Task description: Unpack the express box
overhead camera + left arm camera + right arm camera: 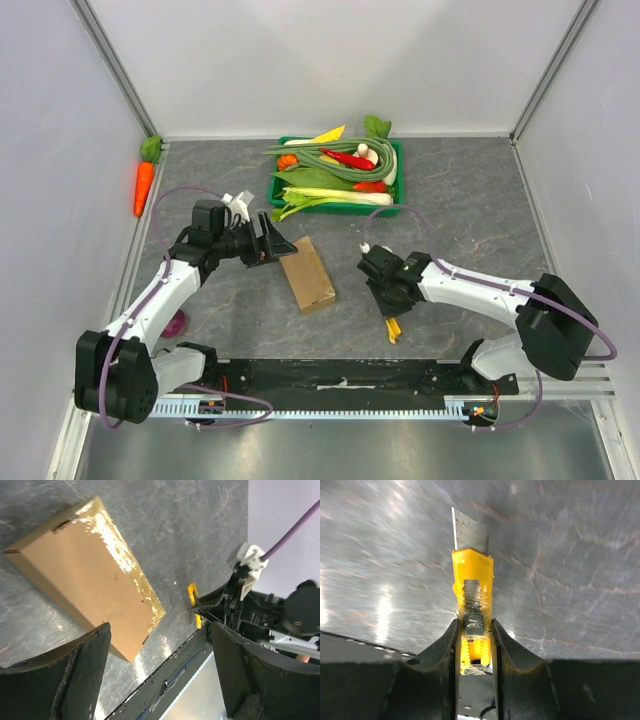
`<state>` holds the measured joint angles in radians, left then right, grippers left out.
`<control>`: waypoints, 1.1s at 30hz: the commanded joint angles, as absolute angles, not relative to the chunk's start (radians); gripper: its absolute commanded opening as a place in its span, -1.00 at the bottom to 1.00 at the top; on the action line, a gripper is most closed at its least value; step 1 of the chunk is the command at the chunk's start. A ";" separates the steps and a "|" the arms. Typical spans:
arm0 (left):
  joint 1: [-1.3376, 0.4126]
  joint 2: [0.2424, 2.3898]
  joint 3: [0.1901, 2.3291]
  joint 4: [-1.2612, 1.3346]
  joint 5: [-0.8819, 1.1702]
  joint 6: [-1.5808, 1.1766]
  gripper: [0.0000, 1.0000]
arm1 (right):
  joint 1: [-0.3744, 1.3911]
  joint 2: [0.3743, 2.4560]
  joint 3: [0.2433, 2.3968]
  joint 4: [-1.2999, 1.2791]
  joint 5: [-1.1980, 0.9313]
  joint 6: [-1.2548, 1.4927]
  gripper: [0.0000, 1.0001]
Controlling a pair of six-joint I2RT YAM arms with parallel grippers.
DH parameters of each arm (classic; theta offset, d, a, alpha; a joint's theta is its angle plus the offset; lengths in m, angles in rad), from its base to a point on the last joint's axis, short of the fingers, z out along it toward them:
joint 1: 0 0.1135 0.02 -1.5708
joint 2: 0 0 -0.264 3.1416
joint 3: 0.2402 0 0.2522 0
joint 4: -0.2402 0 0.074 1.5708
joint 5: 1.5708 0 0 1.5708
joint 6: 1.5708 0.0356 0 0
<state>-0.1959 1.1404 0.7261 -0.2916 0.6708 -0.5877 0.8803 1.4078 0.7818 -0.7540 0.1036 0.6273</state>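
Right end effector (474, 626) pinching yellow utility knife (472, 580), blade (469, 530) out, ready for the tape cut.
Left end effector (160, 630) spread, just beside the express box (307, 274); box lies flat on bench (480, 200), knife well to its right. Advice: seat the grip firmly, run the blade shallow along the glossy tape (120, 555), and let the left steady the box.

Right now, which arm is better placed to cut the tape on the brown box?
The right arm, probably. The right gripper is closed on the yellow utility knife, blade out. The left gripper is open and empty beside the express box, better suited to steadying it.
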 commanded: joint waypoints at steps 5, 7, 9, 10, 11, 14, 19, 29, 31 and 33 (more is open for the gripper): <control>-0.328 1.186 0.752 -0.173 0.739 -0.633 0.72 | 0.890 1.378 1.046 -0.718 0.074 0.511 -1.00; -0.350 1.203 0.755 -0.152 0.745 -0.653 0.72 | 0.894 1.370 1.072 -0.709 0.075 0.485 -1.00; -0.388 1.212 0.755 -0.092 0.755 -0.675 0.72 | 0.894 1.365 1.094 -0.697 0.072 0.466 -1.00; -0.402 1.224 0.755 -0.069 0.762 -0.696 0.72 | 0.894 1.365 1.098 -0.681 0.071 0.465 -1.00; -0.429 1.227 0.755 -0.030 0.770 -0.706 0.72 | 0.894 1.364 1.104 -0.675 0.054 0.460 -1.00; -0.472 1.259 0.770 -0.009 0.749 -0.724 0.72 | 0.900 1.361 1.115 -0.655 0.025 0.443 -1.00; -0.503 1.339 0.813 0.009 0.756 -0.738 0.68 | 0.916 1.324 1.098 -0.618 0.012 0.402 -1.00; -0.532 1.476 0.894 0.060 0.818 -0.749 0.45 | 0.939 1.313 1.089 -0.594 0.020 0.351 -1.00; -0.538 1.491 0.907 0.061 0.824 -0.749 0.34 | 0.942 1.315 1.092 -0.592 0.020 0.344 -1.00; -0.541 1.497 0.910 0.064 0.842 -0.749 0.15 | 0.942 1.315 1.092 -0.592 0.026 0.344 -1.00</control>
